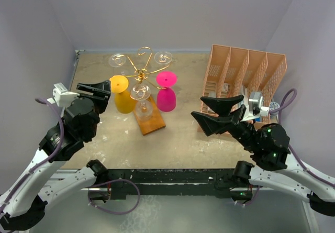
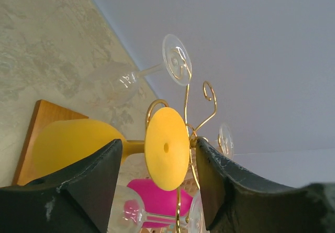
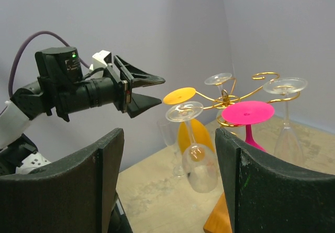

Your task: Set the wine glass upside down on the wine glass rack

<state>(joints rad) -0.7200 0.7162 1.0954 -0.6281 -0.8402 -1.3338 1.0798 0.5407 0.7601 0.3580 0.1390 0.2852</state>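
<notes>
Just left of the wine glass rack (image 1: 141,76) we find the left fingers (image 1: 96,88), spread apart and gripping nothing. From the left wrist we see these fingers (image 2: 78,186) on either side of the round foot of the yellow wine glass (image 2: 166,148), and we can make out no contact with it.

The yellow wine glass (image 1: 124,101) hangs upside down on the left side of the rack. Its foot is up among the gold curls and its bowl hangs down beside the rack's wooden base (image 1: 150,120), which sits on the desk (image 1: 183,139).

Three clear wine glasses (image 1: 140,92) also hang from the rack, feet up. Two are on its far side and one is at its front, over the base. On the right side of the rack a pink wine glass (image 1: 166,98) hangs inverted too, roughly level with the yellow one.

Well to the right of the rack, the right fingers (image 1: 221,103) are wide apart with nothing between them, their tips pointing toward the rack. From the right wrist we see those fingers (image 3: 78,186) framing the rack (image 3: 225,101) from a distance. Behind them, farther right of the rack, stands a salmon-pink slotted organizer (image 1: 243,70).
</notes>
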